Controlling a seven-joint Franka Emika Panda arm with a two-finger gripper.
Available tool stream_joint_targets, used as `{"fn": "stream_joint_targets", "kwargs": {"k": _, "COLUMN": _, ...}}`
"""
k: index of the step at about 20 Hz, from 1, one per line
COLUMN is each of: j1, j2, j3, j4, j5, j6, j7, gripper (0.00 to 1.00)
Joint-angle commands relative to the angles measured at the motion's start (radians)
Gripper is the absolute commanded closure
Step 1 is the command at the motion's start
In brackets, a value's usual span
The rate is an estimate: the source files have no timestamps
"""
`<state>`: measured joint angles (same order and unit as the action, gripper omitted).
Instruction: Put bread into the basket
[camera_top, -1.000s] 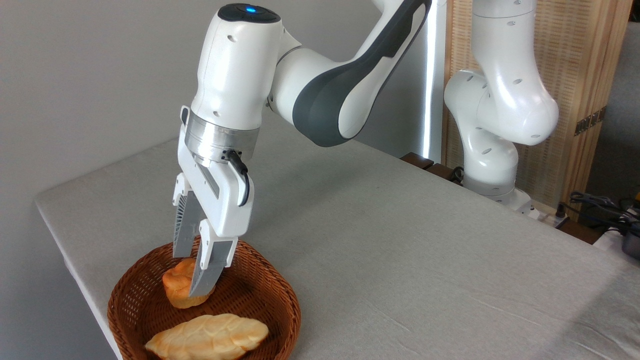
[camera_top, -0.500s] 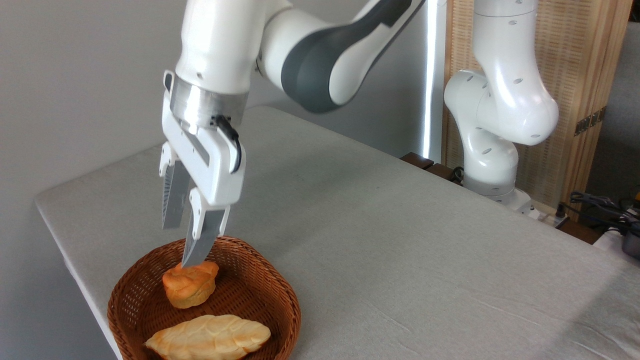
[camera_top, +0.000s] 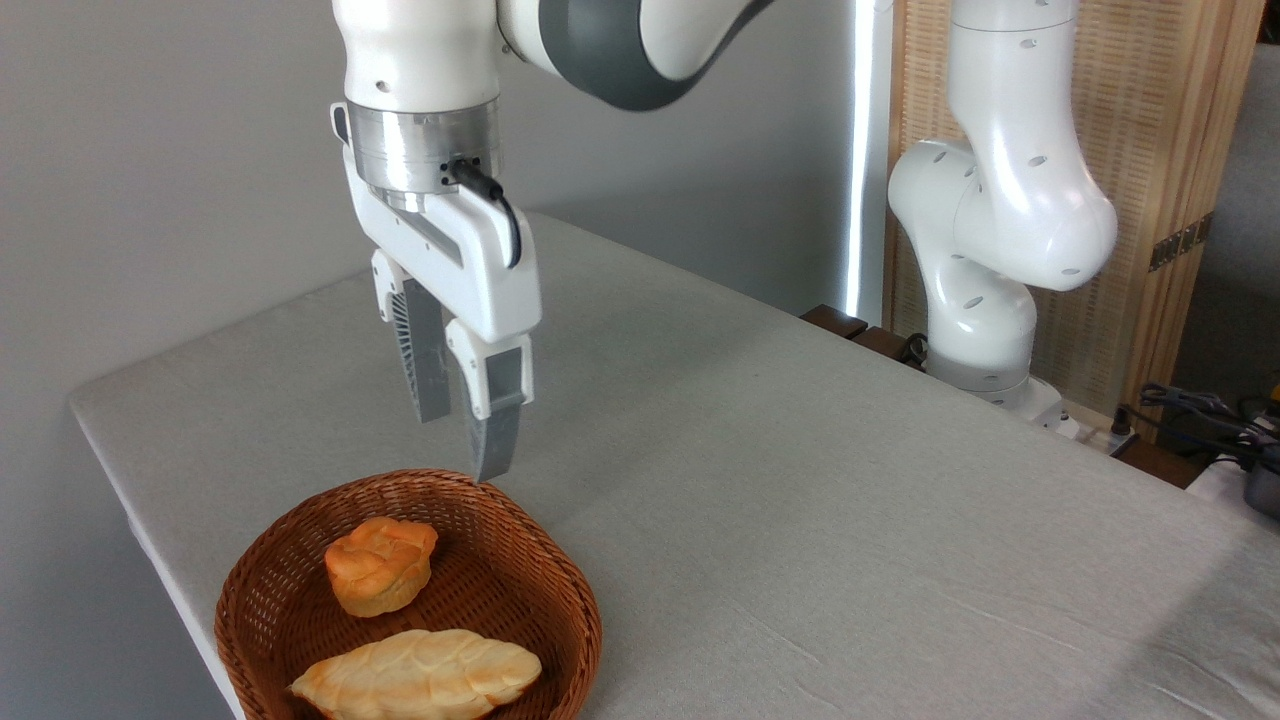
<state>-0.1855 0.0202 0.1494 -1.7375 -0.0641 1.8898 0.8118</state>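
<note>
Claw (camera_top: 465, 445) released and empty above basket (camera_top: 575, 600), golden checker-crusted pointed bread (camera_top: 418, 673) lying inside

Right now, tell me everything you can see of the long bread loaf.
The bread is a long loaf with pointed ends, its crust golden with a pale scored, braided-looking pattern and browner edges. It lies flat on its side across the near part of the basket, and its lower edge is cut by the picture's bottom. It rests on the woven floor and seems to touch the near rim. The small round bun sits just behind it, apart. The pincer hangs above the far rim, holding nothing.
</note>
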Motion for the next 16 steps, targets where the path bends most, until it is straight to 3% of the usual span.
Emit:
{"fn": "stream_joint_targets", "kwargs": {"k": 1, "j1": -0.009, "j2": 0.009, "j3": -0.002, "j4": 0.026, "j5": 0.038, "j6": -0.044, "j7": -0.117, "gripper": 0.00}}
{"fn": "stream_joint_targets", "kwargs": {"k": 4, "j1": -0.011, "j2": 0.010, "j3": -0.002, "j4": 0.026, "j5": 0.040, "j6": -0.049, "j7": -0.183, "gripper": 0.00}}
{"fn": "stream_joint_targets", "kwargs": {"k": 16, "j1": -0.011, "j2": 0.012, "j3": 0.001, "j4": 0.030, "j5": 0.061, "j6": -0.087, "j7": -0.191, "gripper": 0.00}}
